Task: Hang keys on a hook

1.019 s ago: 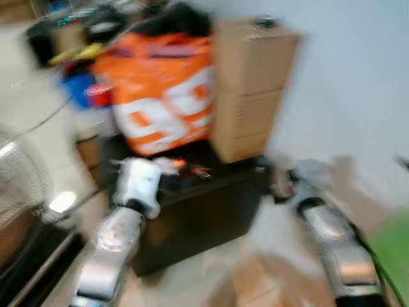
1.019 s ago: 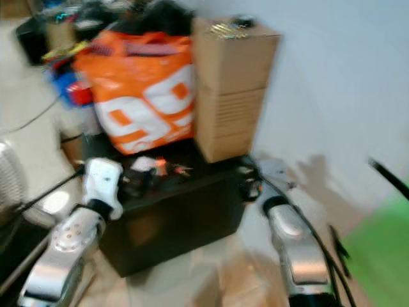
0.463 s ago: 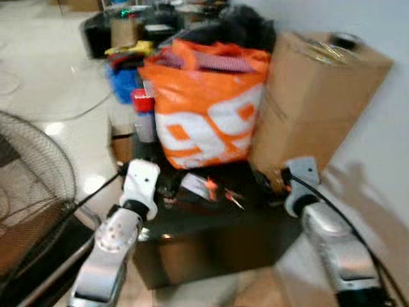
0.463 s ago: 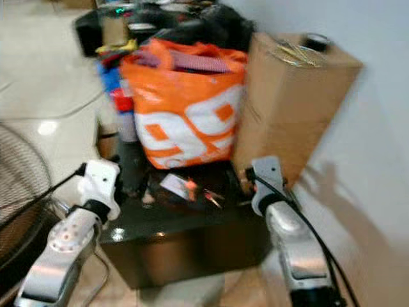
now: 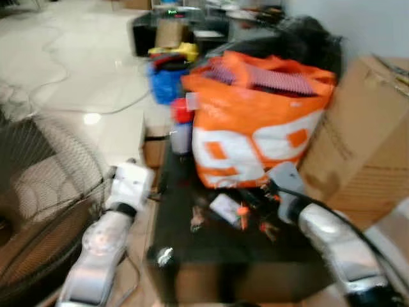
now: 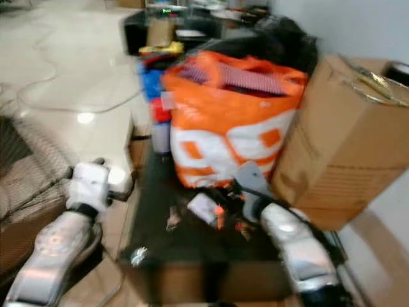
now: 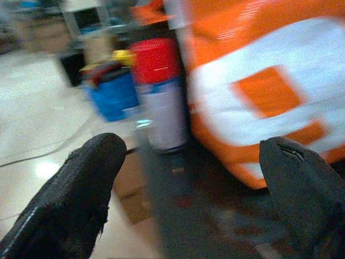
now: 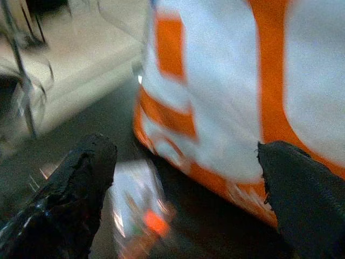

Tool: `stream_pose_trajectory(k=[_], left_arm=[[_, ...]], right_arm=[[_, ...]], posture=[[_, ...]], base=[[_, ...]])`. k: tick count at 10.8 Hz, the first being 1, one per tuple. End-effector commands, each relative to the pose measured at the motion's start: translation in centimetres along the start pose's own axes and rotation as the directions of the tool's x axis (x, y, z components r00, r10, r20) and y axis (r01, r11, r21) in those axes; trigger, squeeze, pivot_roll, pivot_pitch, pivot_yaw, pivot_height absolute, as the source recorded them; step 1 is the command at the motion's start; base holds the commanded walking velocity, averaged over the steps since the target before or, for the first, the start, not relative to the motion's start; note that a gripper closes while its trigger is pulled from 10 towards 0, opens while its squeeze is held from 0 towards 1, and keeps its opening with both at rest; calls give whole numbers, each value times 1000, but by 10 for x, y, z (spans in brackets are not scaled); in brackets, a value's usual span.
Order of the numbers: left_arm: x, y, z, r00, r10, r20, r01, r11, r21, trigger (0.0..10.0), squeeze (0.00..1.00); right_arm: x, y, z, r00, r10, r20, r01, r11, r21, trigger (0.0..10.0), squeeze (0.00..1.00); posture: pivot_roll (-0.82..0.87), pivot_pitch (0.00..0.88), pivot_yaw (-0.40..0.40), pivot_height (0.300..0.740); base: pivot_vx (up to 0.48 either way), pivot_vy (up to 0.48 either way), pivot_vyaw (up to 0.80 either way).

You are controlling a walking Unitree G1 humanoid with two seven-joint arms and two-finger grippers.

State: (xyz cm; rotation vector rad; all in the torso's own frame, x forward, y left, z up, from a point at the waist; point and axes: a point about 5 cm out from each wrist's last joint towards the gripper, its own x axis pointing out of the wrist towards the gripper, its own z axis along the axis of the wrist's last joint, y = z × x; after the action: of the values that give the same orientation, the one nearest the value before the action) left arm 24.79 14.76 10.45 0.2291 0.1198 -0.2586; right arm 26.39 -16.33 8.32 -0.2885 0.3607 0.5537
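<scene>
On the dark table point(image 5: 217, 246), the keys point(image 5: 239, 214) lie just before the open right hand point(image 8: 183, 178).

The two head views look forward and steeply down from above onto a low black glossy table point(image 5: 223, 236), both blurred. They share almost the whole scene: an orange-and-white plastic shopping bag point(image 5: 255, 128) at about 12 o'clock of the tabletop, and a brown cardboard box point(image 6: 339, 147) at 3 o'clock. The right eye view shows everything shifted slightly toward 9 o'clock.

The left wrist view sits low and close, facing along its two spread black fingers point(image 7: 75, 189) toward a red-capped white spray can point(image 7: 161, 97) and the bag's side.

The right wrist view is nearer still, facing the bag's lower edge point(image 8: 215, 108) over the dark tabletop between its parted fingers point(image 8: 70, 199).
</scene>
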Motion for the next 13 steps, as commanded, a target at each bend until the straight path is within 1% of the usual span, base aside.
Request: stream_pose_trajectory(k=[1, 3, 4, 5, 6, 7, 8, 9, 10, 11, 12, 13], left_arm=[[-3, 6, -3, 1000, 3, -20, -2, 1000, 29, 10000, 0], [-5, 6, -6, 999, -18, -42, 19, 999, 36, 10000, 0], [-9, 5, -13, 996, -52, -76, 56, 997, 47, 10000, 0], [-13, 5, -22, 988, -87, -128, 95, 994, 60, 10000, 0], [-18, 7, -30, 977, -119, -176, 135, 987, 81, 10000, 0], [-24, 8, -34, 970, -141, -199, 162, 982, 96, 10000, 0], [-36, 11, -37, 961, -163, -225, 192, 975, 111, 10000, 0], [-41, 11, -38, 958, -172, -232, 201, 973, 110, 10000, 0], [-46, 12, -39, 954, -181, -238, 211, 972, 108, 10000, 0], [-50, 11, -43, 949, -200, -245, 229, 969, 97, 10000, 0], [-55, 3, -66, 925, -244, -292, 276, 958, 74, 10000, 0], [-56, -1, -84, 908, -257, -330, 294, 954, 66, 10000, 0]], right_arm=[[3, 8, 5, 997, 72, 20, -72, 997, -39, 10000, 1000], [6, 16, 2, 989, 151, -9, -151, 984, -96, 10000, 1000], [11, 21, 1, 981, 195, -22, -196, 973, -121, 10000, 0], [19, 26, -2, 973, 227, -41, -231, 961, -151, 10000, 0], [32, 39, -8, 955, 288, -75, -297, 936, -186, 10000, 0], [39, 48, -14, 943, 316, -108, -333, 916, -225, 10000, 0], [50, 55, -26, 944, 291, -154, -319, 923, -215, 10000, 0], [54, 54, -31, 954, 251, -167, -278, 945, -169, 10000, 0], [57, 51, -35, 962, 214, -172, -231, 969, -91, 10000, 0], [59, 52, -37, 960, 228, -163, -238, 970, -46, 10000, 0], [59, 65, -36, 936, 326, -131, -336, 939, -66, 6353, 0], [59, 79, -36, 907, 403, -123, -417, 900, -128, 6392, 0]], posture=[[18, 0, -43, 740], [21, 0, -51, 740], [20, 0, -51, 740], [16, 0, -51, 740], [15, 0, -52, 740], [28, 16, -60, 740], [43, 54, -72, 740], [51, 70, -79, 740], [58, 89, -86, 740], [61, 105, -91, 740], [65, 117, -94, 740], [67, 124, -95, 740]], base=[[0, 0, 0], [0, 0, 0], [0, 0, 0], [0, 0, 0], [0, 0, 0], [0, 0, 0], [0, 0, 0], [0, 0, 0], [0, 0, 0], [0, 0, 0], [0, 0, 0], [0, 0, 0]])
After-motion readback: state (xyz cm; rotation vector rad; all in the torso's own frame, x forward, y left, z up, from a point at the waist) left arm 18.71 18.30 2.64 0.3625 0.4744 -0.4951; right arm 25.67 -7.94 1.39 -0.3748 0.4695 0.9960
